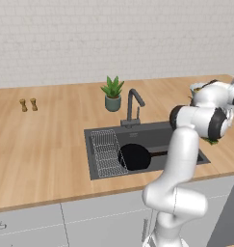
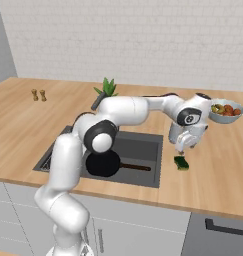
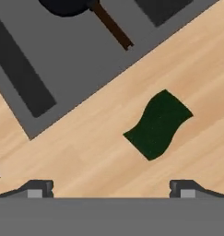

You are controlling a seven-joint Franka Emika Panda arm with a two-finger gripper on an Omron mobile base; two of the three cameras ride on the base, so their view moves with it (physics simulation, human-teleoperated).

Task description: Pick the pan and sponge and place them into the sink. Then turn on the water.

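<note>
Black pan (image 2: 103, 164) in sink (image 2: 143, 145), handle toward green sponge (image 2: 181, 162).

I've got the arm (image 2: 123, 110) stretched way out right, gripper (image 2: 180, 150) pointing straight down, jaws wide open, holding nothing.

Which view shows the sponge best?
The hand view: the sponge lies unobstructed on the counter beside the sink. The right base view shows it small under the open gripper; in the left base view the arm partly covers it.
</note>
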